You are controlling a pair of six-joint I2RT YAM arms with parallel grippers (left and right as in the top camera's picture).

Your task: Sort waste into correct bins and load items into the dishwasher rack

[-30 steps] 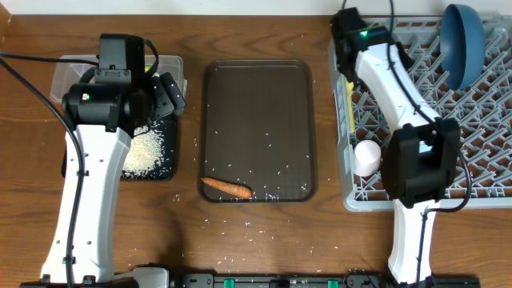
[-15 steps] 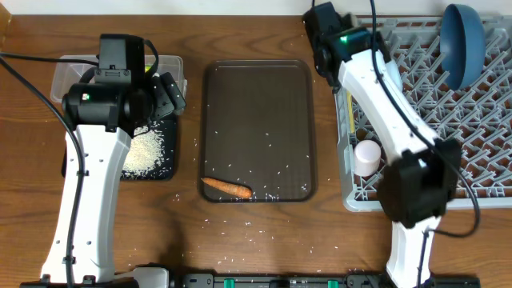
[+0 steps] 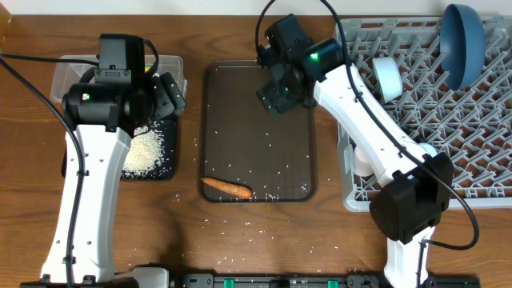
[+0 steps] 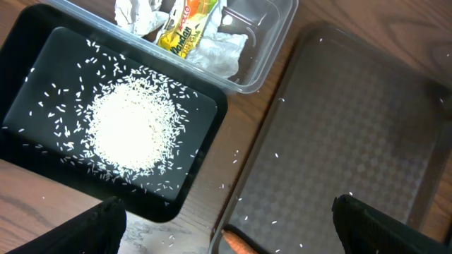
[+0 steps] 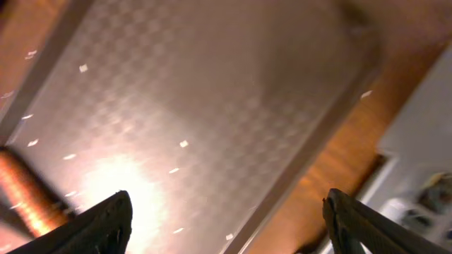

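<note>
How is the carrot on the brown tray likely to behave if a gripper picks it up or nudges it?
The carrot looks solid and tapered, so it is probably stiff, though jaws may slide toward its thin end. Lying on its side on the flat tray, it could roll if nudged sideways. Loose rice grains nearby might let it skid slightly.

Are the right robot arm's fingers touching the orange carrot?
Apart. Overhead, the right arm's fingers hover over the far end of the dark brown serving tray; the orange carrot lies at its near end.
</note>
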